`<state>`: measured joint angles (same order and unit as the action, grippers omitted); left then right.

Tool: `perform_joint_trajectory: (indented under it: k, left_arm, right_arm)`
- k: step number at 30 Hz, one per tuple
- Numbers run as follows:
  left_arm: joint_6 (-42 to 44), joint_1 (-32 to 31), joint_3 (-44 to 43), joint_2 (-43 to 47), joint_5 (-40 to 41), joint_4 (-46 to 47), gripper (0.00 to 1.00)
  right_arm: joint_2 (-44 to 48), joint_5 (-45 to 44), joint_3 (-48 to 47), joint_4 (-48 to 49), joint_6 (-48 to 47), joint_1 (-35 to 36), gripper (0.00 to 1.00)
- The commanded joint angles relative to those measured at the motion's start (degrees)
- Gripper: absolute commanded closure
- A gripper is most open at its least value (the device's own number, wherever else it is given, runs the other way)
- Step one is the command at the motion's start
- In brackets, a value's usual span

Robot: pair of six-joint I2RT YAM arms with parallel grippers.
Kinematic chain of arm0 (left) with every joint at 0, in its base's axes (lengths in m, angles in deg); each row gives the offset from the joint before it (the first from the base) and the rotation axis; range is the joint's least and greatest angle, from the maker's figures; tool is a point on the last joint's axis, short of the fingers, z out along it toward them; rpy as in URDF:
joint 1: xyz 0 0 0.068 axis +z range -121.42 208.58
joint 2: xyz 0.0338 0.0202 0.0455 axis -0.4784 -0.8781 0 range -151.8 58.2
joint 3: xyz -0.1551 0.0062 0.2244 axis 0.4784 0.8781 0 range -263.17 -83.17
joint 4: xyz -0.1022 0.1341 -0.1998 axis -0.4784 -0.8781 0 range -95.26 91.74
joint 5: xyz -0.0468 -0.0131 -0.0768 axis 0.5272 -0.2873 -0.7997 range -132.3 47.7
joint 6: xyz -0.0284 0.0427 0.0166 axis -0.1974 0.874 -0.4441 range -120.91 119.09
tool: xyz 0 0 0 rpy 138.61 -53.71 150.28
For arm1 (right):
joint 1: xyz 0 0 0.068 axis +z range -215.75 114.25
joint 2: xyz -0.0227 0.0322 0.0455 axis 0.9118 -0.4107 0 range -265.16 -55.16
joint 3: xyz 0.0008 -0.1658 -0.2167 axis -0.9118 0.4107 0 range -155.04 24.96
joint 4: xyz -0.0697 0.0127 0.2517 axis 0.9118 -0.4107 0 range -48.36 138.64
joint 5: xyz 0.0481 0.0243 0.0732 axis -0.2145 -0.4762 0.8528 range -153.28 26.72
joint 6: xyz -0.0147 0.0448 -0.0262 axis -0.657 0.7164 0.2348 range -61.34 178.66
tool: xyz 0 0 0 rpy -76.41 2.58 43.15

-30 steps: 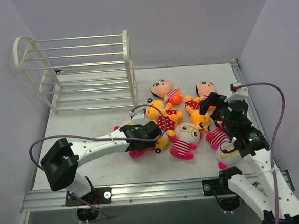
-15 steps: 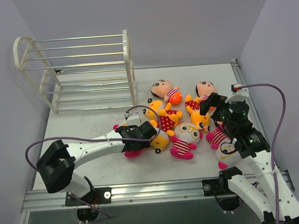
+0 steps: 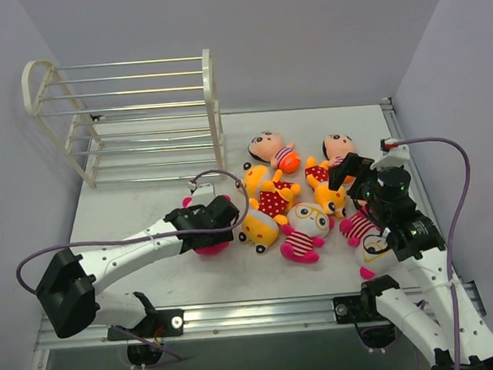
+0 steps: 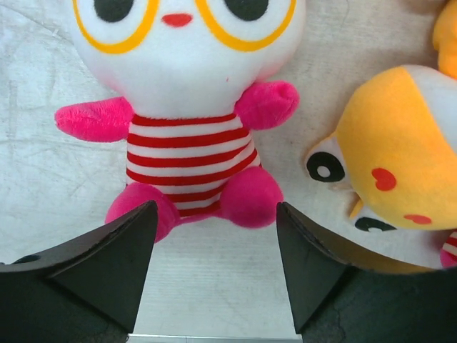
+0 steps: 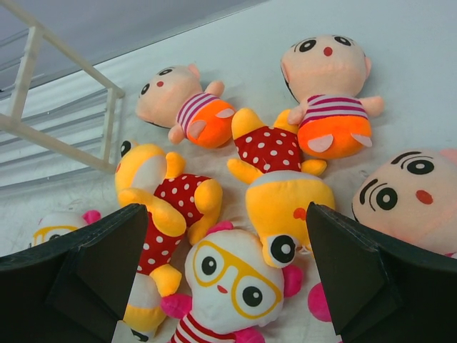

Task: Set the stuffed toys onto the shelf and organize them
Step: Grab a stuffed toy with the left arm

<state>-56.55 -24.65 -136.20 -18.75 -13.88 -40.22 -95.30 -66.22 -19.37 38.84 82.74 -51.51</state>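
A pink stuffed toy [image 4: 189, 136] with a white face, yellow glasses and a red-striped belly lies on the table just beyond my open left gripper [image 4: 216, 214]. In the top view that gripper [image 3: 219, 216] hangs over it and only pink parts [image 3: 204, 244] show. A yellow-orange toy [image 4: 389, 164] lies to its right. My right gripper [image 3: 347, 171] is open and empty, above the pile. Below it in the right wrist view [image 5: 227, 214] are a glasses toy [image 5: 232, 282], three red-dotted yellow toys [image 5: 161, 196] and peach-faced toys [image 5: 328, 78]. The cream shelf [image 3: 132, 117] stands back left with nothing on it.
Several more toys lie in a cluster at centre right [image 3: 304, 227], some under the right arm [image 3: 371, 248]. A purple cable [image 3: 229, 182] loops above the left wrist. The table's metal rail [image 3: 238, 312] runs along the near edge. Grey walls close in both sides.
My left arm has swung to the left, away from the pile. The pink toy under it now lies further left, apart from the yellow toy. The right arm has not moved.
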Motion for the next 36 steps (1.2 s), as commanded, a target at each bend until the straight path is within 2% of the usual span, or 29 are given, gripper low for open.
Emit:
perform_joint_trajectory:
  k: [1,11,16,31,36]
  left_arm:
    - [-0.08,-2.40,-3.38,0.40,0.57,-1.37,0.24]
    - [0.97,-6.71,-9.89,-9.61,3.91,-2.16,0.24]
    - [0.53,-8.02,-13.49,-14.80,7.16,-6.82,0.24]
    - [-0.44,-8.12,-11.13,-17.00,7.08,-5.24,0.29]
    - [-0.70,-8.20,-11.21,-17.80,7.61,-5.24,0.34]
  right_arm:
    - [-0.55,1.01,0.30,3.04,0.45,0.00,0.00]
    - [-0.47,1.01,0.13,2.60,0.18,0.09,0.00]
    - [-0.46,0.92,0.13,2.51,-0.08,0.09,0.00]
    - [-0.55,0.92,0.92,2.95,0.01,0.09,0.00]
    - [-0.38,0.74,1.27,3.03,-0.08,0.09,0.00]
